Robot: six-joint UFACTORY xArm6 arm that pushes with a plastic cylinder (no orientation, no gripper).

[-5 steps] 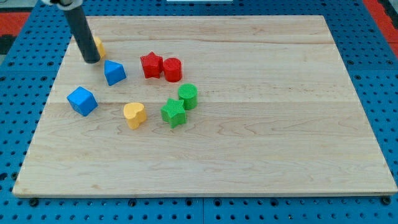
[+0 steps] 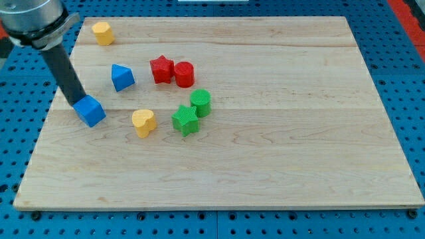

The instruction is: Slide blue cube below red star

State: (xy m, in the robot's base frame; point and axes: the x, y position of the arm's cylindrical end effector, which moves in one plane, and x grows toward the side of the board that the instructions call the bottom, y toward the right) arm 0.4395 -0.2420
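Tip (image 2: 77,104) touching blue cube (image 2: 89,110) at upper left, red star (image 2: 161,69) well right, no gripper, no writing.

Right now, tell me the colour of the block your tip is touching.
Blue: my tip sits against the blue cube, seen in the camera view.

Blocks on the wooden board (image 2: 279,153): two blue, two red, two green, two yellow; eight in all.
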